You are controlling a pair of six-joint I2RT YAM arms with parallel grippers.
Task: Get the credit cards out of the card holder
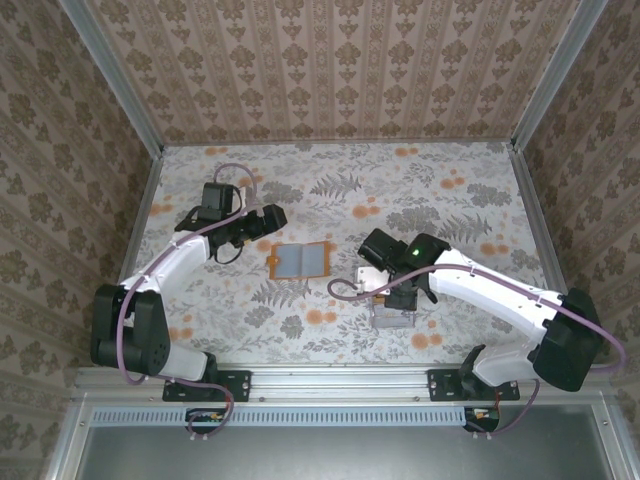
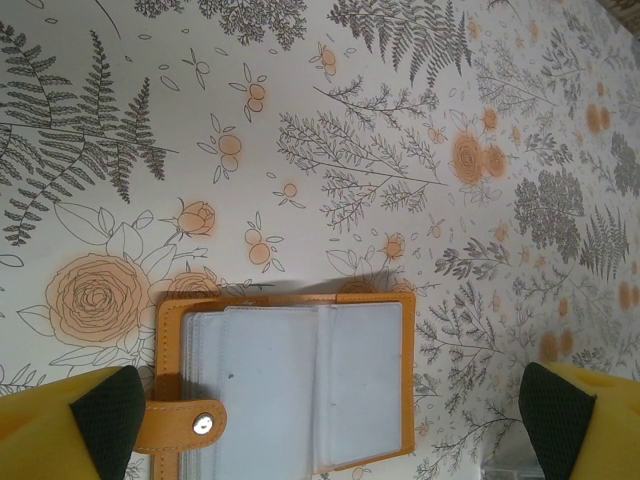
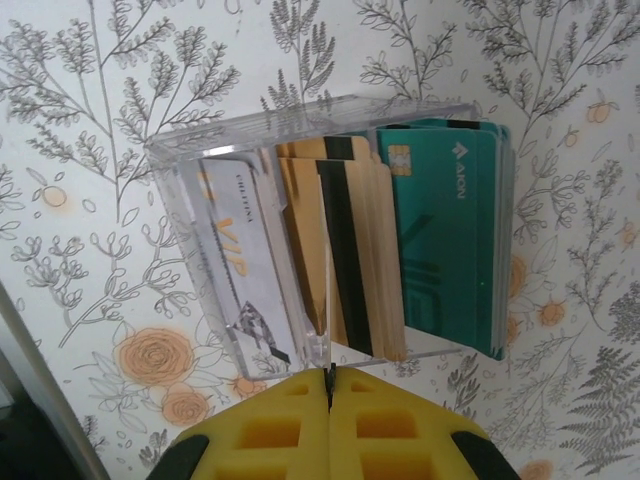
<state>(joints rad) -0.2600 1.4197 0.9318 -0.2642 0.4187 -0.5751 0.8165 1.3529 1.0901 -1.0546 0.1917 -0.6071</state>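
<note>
Underneath, floral cloth on the table (image 1: 450, 200): grey ferns and orange roses on white; around it, tan damask-papered walls (image 1: 330, 70) in metal framing. Readable: "VIP" in orange on a white card (image 3: 240, 250), "AEON" on the front teal card (image 3: 440, 230); smaller print too blurred. By count: one card holder (image 1: 300, 260), orange, open flat mid-table, pale clear sleeves up, one snap stud (image 2: 203, 425); one clear tray (image 3: 180, 170) near the right arm, holding a stack of white cards, several black-striped gold cards (image 3: 375, 260), a teal stack. Of the claws: left gripper (image 1: 268, 222) spread wide at the holder's left end, gripping nothing; right gripper (image 3: 329, 385) pressed closed over the tray, whether pinching a thin card edge, cannot tell
</note>
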